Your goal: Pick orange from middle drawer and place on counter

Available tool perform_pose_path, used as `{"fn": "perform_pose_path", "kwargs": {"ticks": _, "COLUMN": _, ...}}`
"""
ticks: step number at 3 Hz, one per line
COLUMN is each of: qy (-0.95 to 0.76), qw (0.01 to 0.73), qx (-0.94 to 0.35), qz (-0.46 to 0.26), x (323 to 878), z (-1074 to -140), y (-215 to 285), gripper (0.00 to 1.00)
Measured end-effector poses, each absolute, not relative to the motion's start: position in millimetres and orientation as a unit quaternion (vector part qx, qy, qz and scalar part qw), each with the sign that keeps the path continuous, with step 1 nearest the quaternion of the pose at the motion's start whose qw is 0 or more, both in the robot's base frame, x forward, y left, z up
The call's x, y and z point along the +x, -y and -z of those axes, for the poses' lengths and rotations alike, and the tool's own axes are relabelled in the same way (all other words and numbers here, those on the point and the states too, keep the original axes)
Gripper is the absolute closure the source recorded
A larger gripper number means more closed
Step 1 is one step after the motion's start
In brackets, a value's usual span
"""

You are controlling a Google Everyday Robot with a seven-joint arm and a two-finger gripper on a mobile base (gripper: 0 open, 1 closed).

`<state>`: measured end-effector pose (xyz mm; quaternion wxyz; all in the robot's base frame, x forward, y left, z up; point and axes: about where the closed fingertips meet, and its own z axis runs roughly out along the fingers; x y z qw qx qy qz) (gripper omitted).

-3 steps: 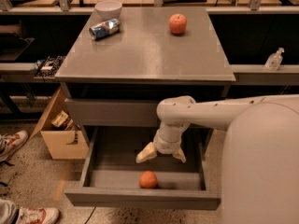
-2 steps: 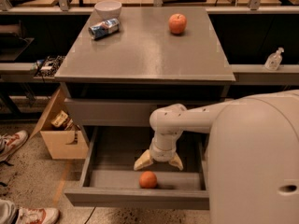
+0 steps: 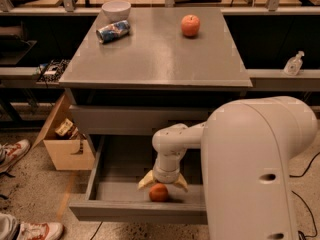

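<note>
Camera view, the only one: drawer (image 3: pixel 134 212) is pulled out far enough to bare its tray, which is why the arm (image 3: pixel 260 169) can reach in from straight above. Orange (image 3: pixel 159 193) sits on the drawer floor close to the front wall, roughly mid-width, with nothing else visible beside it. Gripper (image 3: pixel 163 183) points down just over it with its two pale fingers (image 3: pixel 146 180) splayed, one on each side of the fruit's top. So it's open and holding nothing. That reads as a straddle for a top grasp. A smooth round thing squirts out if the pads close off-centre, so check your centring. From here the orange looks a touch to the picture's left of the midline, and I can't judge depth. I also can't tell whether the pads touch the skin. My read: pre-grasp, task early, lift and place not yet done. You probably need a bit more descent so the pads pass the widest part, then close. Watch the front wall, because the fruit has little room there if nudged. Counter (image 3: pixel 155 59) above has bare surface across the middle and front. Apple (image 3: pixel 190 25) is at the back right, and the can (image 3: pixel 113 31) on its side and bowl (image 3: pixel 116 9) are at the back left. Set the orange on the front half, well apart from the apple, so the two don't get confused. The arm hides the drawer's right side, so I can't say what's in there.
</note>
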<state>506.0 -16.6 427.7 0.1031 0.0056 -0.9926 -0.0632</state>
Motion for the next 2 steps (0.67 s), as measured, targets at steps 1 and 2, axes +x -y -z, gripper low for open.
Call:
{"fn": "perform_pose_path", "kwargs": {"ticks": 1, "qy": 0.991, "qw": 0.115, "qx": 0.006, "qz": 0.067, "x": 504, "z": -413, "y": 2, "gripper": 0.0}}
{"fn": "perform_pose_path", "kwargs": {"ticks": 2, "qy": 0.99, "qw": 0.127, "qx": 0.004, "qz": 0.067, "x": 501, "z": -399, "y": -7, "gripper": 0.0}}
